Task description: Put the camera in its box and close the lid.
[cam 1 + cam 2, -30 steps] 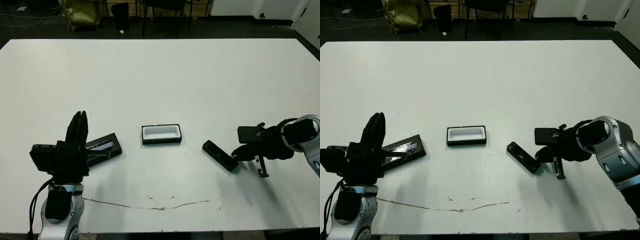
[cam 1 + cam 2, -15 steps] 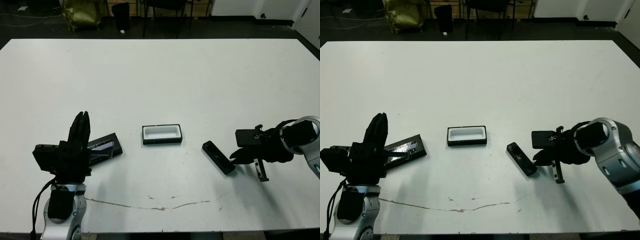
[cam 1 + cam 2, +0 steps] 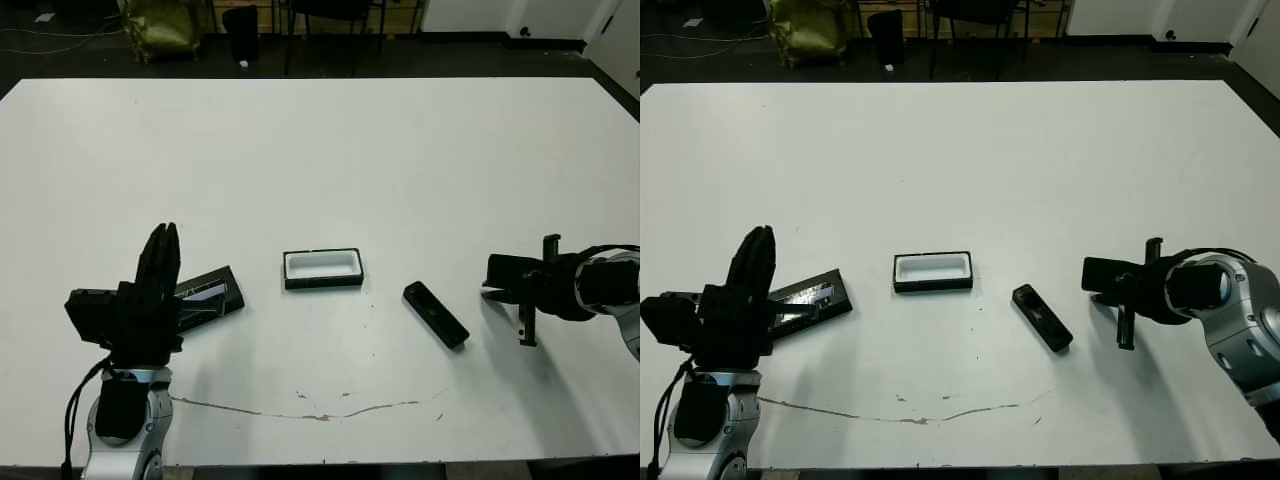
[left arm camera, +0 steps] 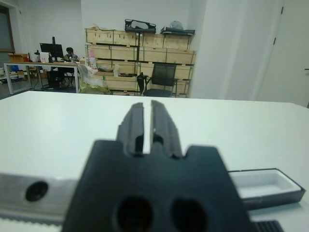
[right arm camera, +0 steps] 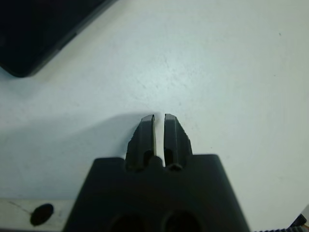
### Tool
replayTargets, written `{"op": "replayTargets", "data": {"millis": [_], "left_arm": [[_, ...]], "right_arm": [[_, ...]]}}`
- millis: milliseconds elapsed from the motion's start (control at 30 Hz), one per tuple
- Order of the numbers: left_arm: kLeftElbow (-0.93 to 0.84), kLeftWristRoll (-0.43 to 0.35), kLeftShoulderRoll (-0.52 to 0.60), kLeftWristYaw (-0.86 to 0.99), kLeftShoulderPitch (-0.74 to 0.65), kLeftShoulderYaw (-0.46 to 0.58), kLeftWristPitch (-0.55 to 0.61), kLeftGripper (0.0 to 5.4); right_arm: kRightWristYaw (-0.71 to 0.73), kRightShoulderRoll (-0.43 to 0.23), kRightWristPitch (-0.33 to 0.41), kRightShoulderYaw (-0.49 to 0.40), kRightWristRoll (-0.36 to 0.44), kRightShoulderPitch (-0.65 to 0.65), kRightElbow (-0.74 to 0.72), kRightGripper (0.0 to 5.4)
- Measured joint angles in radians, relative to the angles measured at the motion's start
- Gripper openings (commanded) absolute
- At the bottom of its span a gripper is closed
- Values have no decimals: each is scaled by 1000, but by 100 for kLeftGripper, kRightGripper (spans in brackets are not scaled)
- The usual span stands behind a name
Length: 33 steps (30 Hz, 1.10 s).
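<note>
Counting what is sitting on the white desk (image 3: 330,140): one camera (image 3: 436,314), a plain black bar; one box (image 3: 322,268), black walls with white lining, lying open; one lid (image 3: 208,294), a flat black panel with a shiny strip. That is making three loose items in total, one of each kind.

Two robot arms are showing, one per side, so two hands: one left hand (image 3: 158,260) and one right hand (image 3: 500,292), each carrying two black fingers, four fingers in all.

Beyond the desk in the left wrist view: one black office chair (image 4: 160,80) and one person sitting at a far table (image 4: 70,52).
</note>
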Motion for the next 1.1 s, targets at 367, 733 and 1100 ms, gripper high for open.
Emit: {"op": "replayTargets", "data": {"millis": [367, 733, 1100], "left_arm": [[7, 0, -2, -7, 14, 6, -29, 3], [-1, -2, -2, -7, 34, 8, -16, 3], [1, -7, 1, -19, 37, 29, -26, 0]], "right_arm": [[-254, 264, -72, -470, 423, 208, -352, 0], [-409, 401, 31, -537, 713, 421, -507, 0], [-581, 394, 45, -416, 438, 597, -655, 38]]}}
